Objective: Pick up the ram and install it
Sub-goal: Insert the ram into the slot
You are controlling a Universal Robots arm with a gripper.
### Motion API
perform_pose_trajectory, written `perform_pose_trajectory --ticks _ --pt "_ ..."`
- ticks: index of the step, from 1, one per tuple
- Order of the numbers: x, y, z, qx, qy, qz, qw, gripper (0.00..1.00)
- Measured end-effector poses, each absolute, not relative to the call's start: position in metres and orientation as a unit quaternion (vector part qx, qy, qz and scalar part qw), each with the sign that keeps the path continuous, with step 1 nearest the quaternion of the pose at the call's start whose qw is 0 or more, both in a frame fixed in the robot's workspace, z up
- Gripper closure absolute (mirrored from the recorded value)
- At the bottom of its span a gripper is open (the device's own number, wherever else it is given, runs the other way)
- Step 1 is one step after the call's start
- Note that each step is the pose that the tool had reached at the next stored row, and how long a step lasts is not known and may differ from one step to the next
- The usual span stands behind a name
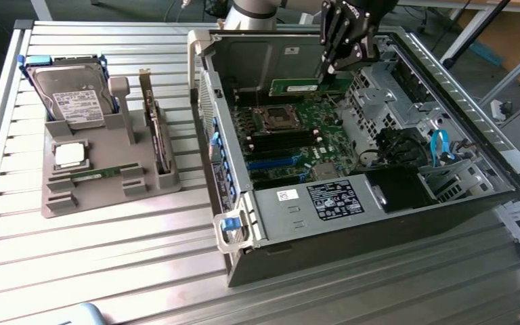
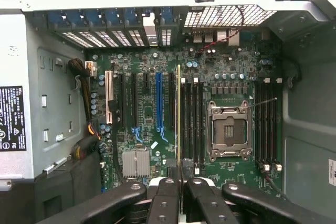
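Slatted metal table (image 1: 106, 257) sat underneath everything. Gripper (image 1: 335, 66) was pinched onto the ram (image 1: 297, 87), which hung over the motherboard (image 1: 296, 135) inside the open case (image 1: 332, 223). Stick seemed light, stiff, kinda fragile, so edges looked safer to hold than chips.

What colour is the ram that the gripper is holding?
Green. The ram shows its flat side best in the exterior view.
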State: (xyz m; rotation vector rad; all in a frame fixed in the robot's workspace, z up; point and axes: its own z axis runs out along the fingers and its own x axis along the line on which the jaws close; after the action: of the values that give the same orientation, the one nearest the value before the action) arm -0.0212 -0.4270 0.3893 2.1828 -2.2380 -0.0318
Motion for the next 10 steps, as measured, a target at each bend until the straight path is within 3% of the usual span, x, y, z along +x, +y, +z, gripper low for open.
perform_pose_trajectory --ticks 10 --pt "-0.0212 -0.4199 0.3892 0.698 -0.716 -0.010 0.008 0.88"
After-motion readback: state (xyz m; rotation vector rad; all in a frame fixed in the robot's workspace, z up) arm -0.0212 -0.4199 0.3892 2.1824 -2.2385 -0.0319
